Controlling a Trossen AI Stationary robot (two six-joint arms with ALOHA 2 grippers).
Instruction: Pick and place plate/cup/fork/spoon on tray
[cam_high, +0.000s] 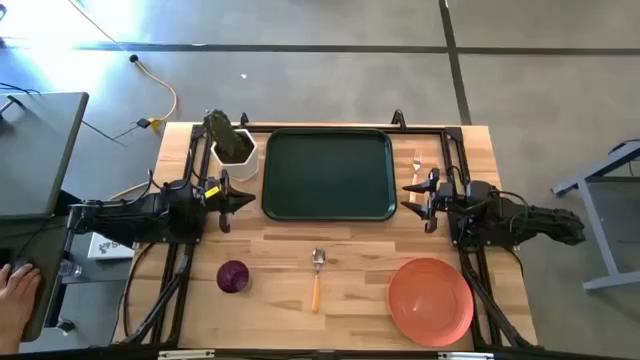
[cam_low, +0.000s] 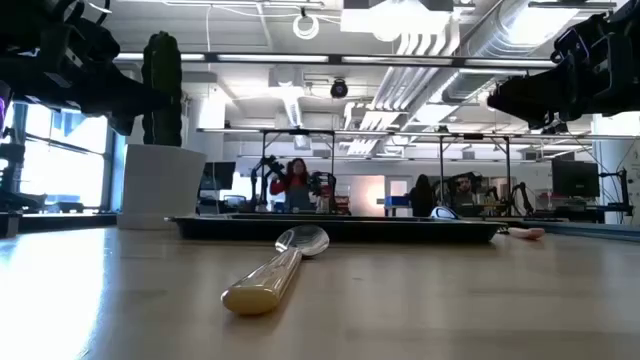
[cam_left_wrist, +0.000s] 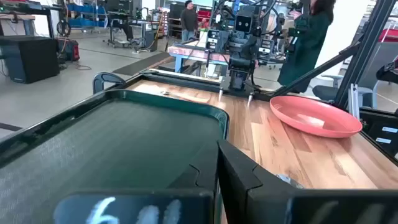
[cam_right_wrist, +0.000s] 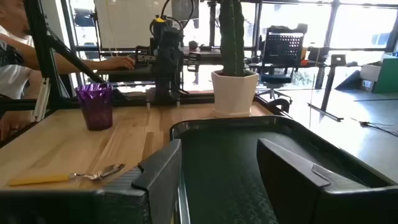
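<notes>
Nearest the front edge of the tabletop (cam_high: 280, 255) lie the cup (cam_high: 232, 277), the spoon (cam_high: 317, 276) and the plate (cam_high: 431, 298), well apart from one another. The plate looks light, stiff and slippery, probably best pinched at its raised rim; the slim spoon wants a grip across its orange handle. Farther back, the left tool (cam_high: 240, 197) and right tool (cam_high: 410, 195) hang open on either side of the tray (cam_high: 327, 173), which is bare. The fork (cam_high: 416, 163) lies beside the tray's right rim. A potted plant (cam_high: 231, 142) crowds the tray's left corner.
</notes>
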